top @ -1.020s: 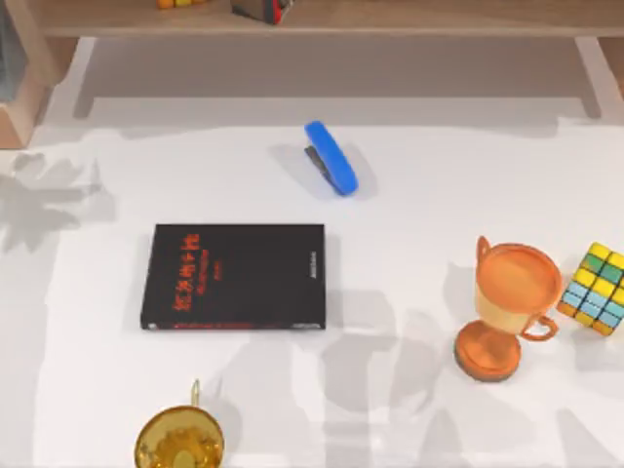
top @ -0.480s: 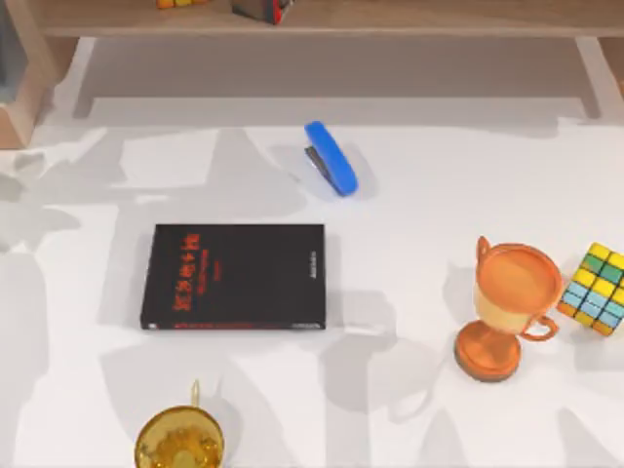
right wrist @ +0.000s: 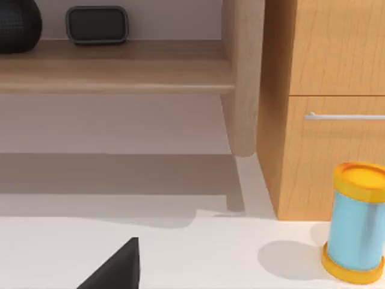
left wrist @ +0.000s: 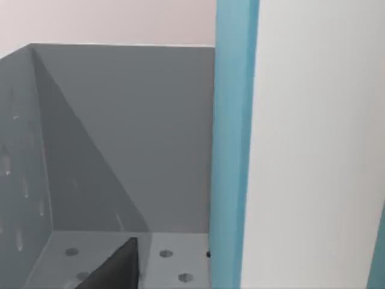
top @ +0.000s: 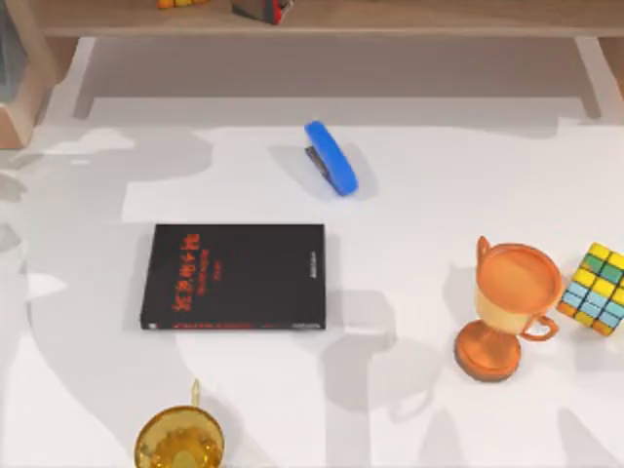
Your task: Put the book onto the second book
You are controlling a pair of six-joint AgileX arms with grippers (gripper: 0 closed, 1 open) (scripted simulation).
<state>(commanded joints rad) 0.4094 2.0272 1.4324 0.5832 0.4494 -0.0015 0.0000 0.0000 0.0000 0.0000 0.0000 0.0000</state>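
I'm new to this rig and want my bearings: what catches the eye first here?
The black book with red lettering lies flat at the table's middle left, with a blue stapler beyond it. An orange trophy cup and a colourful puzzle cube stand at the right. The left wrist view sits close against a light-blue book and its white page edge.

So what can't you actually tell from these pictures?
- Left wrist view: the light-blue book sits so close that the edges cut it off; the cover is hidden.
- Top view: the red lettering on the black book is too small to read.
- Top view: the gold cup is cut by the bottom edge.
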